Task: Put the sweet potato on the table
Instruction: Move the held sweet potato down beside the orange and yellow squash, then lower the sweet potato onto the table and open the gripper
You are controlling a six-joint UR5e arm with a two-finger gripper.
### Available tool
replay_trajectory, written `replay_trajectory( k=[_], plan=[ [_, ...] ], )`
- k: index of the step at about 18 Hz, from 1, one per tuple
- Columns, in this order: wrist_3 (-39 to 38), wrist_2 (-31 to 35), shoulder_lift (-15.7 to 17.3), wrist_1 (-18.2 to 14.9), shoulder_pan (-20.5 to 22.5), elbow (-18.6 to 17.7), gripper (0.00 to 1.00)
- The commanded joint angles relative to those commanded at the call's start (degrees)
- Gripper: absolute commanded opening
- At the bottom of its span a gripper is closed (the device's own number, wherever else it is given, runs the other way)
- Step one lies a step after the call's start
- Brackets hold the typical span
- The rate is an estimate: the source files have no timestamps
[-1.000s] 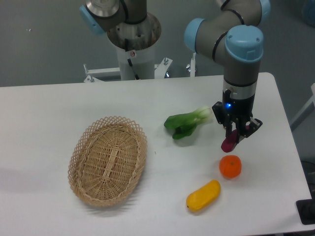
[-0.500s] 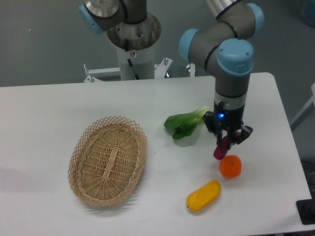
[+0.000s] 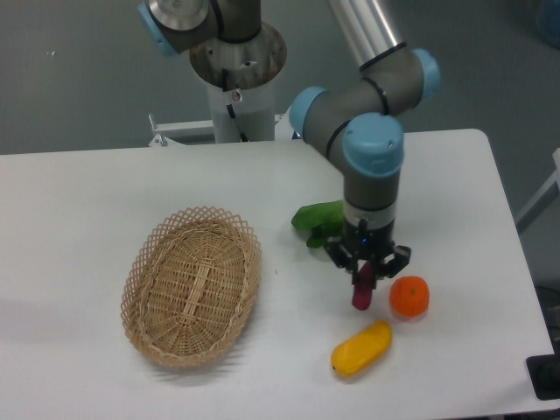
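The sweet potato (image 3: pixel 360 292) is a slim dark reddish-purple tuber. It hangs nearly upright from my gripper (image 3: pixel 366 269), which is shut on its upper end. Its lower tip is close to the white table (image 3: pixel 79 210); I cannot tell whether it touches. It is just left of the round orange (image 3: pixel 409 297) and above the yellow oblong fruit (image 3: pixel 361 348).
An oval wicker basket (image 3: pixel 192 284) stands on the left of the table. A green leafy vegetable (image 3: pixel 318 222) lies behind my gripper, partly hidden by the arm. The arm's base (image 3: pixel 236 79) stands at the back.
My gripper has moved left and down with the sweet potato, from right of the orange's top to its left side, closer to the table.
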Motion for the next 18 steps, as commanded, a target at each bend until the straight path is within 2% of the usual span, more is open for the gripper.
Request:
replay_trajectory(
  k=[4,8,9,11,12,13,18],
  plan=[
    [-0.3,6.9,-2.1,1.2,-3.3,-1.4,0.19],
    [0.2,7.5,-3.1,1.2,-4.0,-1.2,0.28],
    [0.3,7.5,-3.1,1.2,-4.0,-0.8,0.39],
    [1.8,7.5,-3.1,1.5,-4.0,-0.4,0.7],
    [2.7,7.6,-2.9,1.5,-4.0,0.0,0.92],
    [3.2,7.7,-2.6,1.5,-4.0,0.6,1.0],
    [3.2,7.1,-0.3,1.0,-3.6,5.0,1.0]
  ],
)
